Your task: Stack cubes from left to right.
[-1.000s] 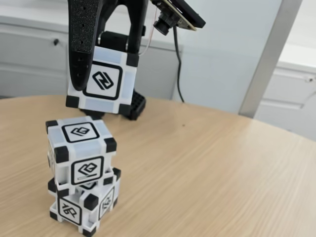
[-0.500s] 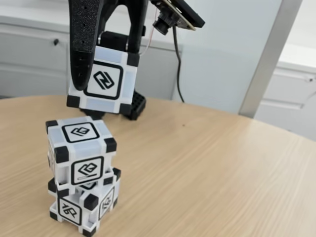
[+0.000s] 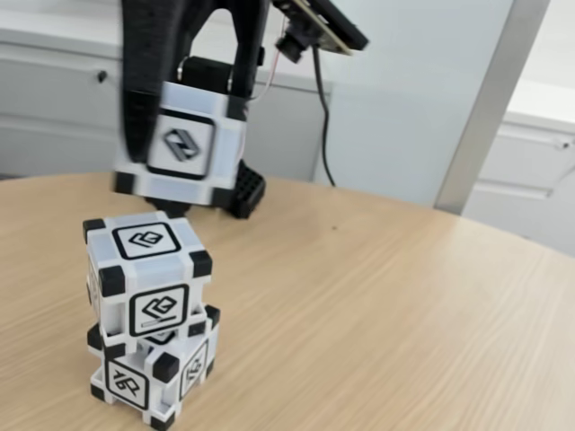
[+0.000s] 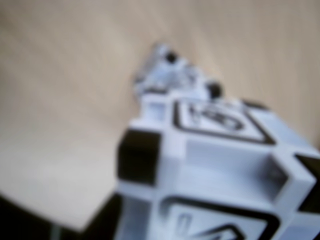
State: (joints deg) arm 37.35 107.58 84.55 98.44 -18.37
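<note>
Two cubes stand stacked at the lower left of the wooden table (image 3: 386, 314) in the fixed view: the upper cube (image 3: 145, 277) sits slightly askew on the lower cube (image 3: 151, 377). Just above the stack and a little behind it, a third cube (image 3: 189, 148) hangs in the air with my black gripper (image 3: 175, 160) shut on it; one finger (image 3: 137, 126) crosses its left face. The wrist view is blurred: the held cube (image 4: 215, 165) looms large at the lower right, and part of another cube (image 4: 167, 75) shows beyond it on the tabletop (image 4: 65, 100).
The arm's black base (image 3: 244, 190) stands on the table behind the stack, with a cable (image 3: 323, 135) hanging beside it. White cabinets (image 3: 54, 99) and a grey post (image 3: 490, 99) lie beyond the table's far edge. Bare wood stretches to the right of the stack.
The gripper with its cube has shifted slightly left and turned a little, blurring in motion. The two stacked cubes have not moved.
</note>
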